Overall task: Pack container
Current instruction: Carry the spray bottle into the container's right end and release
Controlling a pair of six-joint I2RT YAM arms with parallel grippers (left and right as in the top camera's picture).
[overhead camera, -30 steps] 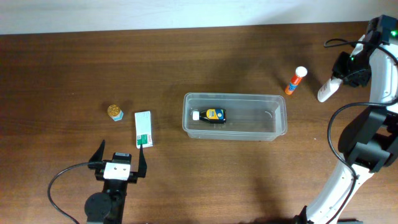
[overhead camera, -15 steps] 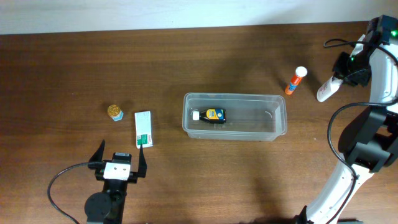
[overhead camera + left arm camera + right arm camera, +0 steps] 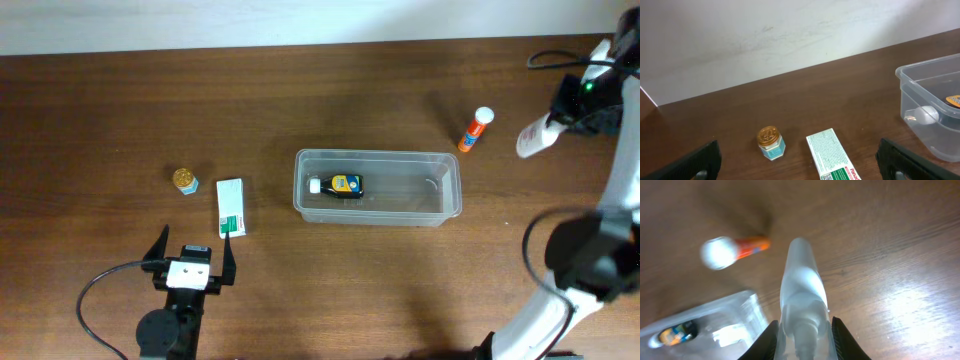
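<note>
Right of clear rectangular plastic container (image 3: pixel 400 190), white plastic bottle (image 3: pixel 535 137) now raised off bench (image 3: pixel 300 100), right fingers (image 3: pixel 842 339) clamped round it; carry to container likely next; left fingers (image 3: pixel 695 162) wide

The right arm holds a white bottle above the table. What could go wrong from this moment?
The right fingers grip the white bottle only near one end, so it may swing or slip during the carry. The orange tube sits between it and the container, so a low path could knock it. The small dark bottle lies at the container's left end; better release toward the right.
</note>
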